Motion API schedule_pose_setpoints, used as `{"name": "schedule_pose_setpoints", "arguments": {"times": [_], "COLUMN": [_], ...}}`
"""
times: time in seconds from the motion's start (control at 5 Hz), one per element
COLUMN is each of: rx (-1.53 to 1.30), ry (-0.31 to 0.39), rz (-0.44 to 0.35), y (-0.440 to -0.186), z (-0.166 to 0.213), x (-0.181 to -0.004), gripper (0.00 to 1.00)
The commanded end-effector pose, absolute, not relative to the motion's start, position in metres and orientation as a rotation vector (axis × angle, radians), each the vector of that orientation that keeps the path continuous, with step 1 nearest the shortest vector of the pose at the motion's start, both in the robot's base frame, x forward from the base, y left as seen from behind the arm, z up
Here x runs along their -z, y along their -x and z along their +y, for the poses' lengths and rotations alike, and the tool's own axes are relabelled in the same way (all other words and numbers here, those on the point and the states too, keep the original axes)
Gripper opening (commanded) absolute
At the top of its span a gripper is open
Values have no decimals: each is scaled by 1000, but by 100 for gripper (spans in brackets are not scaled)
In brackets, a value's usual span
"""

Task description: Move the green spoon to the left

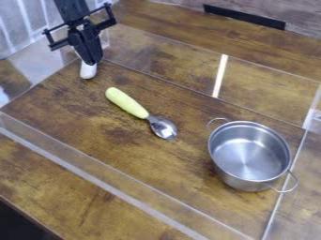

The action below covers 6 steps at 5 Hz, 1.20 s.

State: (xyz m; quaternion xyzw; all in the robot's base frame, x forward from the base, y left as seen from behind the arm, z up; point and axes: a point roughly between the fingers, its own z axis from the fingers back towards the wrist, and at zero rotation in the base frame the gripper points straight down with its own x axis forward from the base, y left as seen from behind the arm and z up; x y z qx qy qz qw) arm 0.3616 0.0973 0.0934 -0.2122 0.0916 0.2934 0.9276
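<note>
The green spoon lies flat on the wooden table, its thick yellow-green handle pointing up-left and its small silver bowl toward the lower right. My gripper hangs at the back left, well apart from the spoon, its black fingers pressed together and pointing down with nothing between them. Its tips sit just above a white rounded plastic object.
The white rounded object stands under the gripper at the back left. A steel pot sits at the right, close to the spoon's bowl. Clear plastic walls border the wooden table.
</note>
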Motion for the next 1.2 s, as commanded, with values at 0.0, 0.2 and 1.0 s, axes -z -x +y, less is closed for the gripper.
{"name": "schedule_pose_setpoints", "arguments": {"times": [0.0,0.2,1.0], "rx": [-683,-737,-857], "ry": [439,446,471], "rz": [140,152,200], "y": [-357,-355,-361], "z": [104,111,127], "x": [-107,-96,-52], "gripper": [0,0,0]}}
